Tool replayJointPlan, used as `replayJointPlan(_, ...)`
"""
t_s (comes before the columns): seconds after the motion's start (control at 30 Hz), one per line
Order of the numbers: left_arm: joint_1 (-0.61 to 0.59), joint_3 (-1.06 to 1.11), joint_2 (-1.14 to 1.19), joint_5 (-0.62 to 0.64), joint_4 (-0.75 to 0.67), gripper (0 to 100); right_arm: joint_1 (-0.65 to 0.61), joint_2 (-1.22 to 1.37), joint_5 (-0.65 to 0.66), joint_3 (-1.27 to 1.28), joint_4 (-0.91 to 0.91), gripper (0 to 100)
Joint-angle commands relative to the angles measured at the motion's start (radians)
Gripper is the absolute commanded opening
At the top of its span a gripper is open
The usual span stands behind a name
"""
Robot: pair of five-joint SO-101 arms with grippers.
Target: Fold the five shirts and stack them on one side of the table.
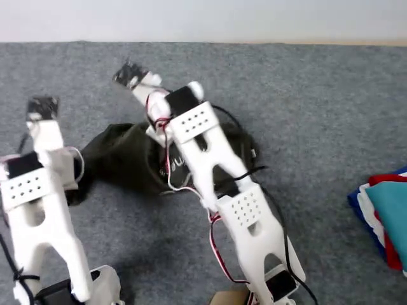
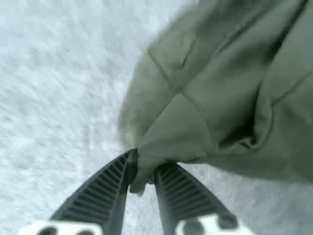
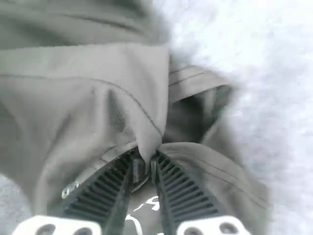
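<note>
Olive shirt [image 2: 230,88]: corner tight in left jaws; a fold tight in right jaws.

One shirt [image 1: 121,159] lies bunched on the table [image 1: 305,114], left of the middle. My left arm stands at its left end. My right arm comes in from the near edge and crosses over its right half. My left gripper [image 2: 142,171] pinches the shirt at its very edge, where the cloth meets bare table. My right gripper [image 3: 145,164] pinches a fold further in, with cloth on every side of it. A stack of folded shirts [image 1: 385,210] sits on the table's right edge, well apart from the loose shirt and both arms.
</note>
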Motion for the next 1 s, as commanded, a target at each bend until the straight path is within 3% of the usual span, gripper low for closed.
replayJointPlan(0.0,0.041,-0.219,-0.035,0.018,0.107,0,0.058,-0.174,0.043,-0.049,0.035,1.1)
replayJointPlan(0.37,0.302,-0.684,-0.035,0.018,0.358,0,0.262,-0.506,0.143,-0.048,0.035,1.1)
replayJointPlan(0.7,0.313,-1.007,-0.035,0.018,0.404,0,0.518,-0.699,0.204,-0.046,0.036,1.1)
replayJointPlan(0.97,0.315,-1.07,-0.037,0.018,0.453,0,0.639,-0.763,0.219,-0.046,0.036,1.1)
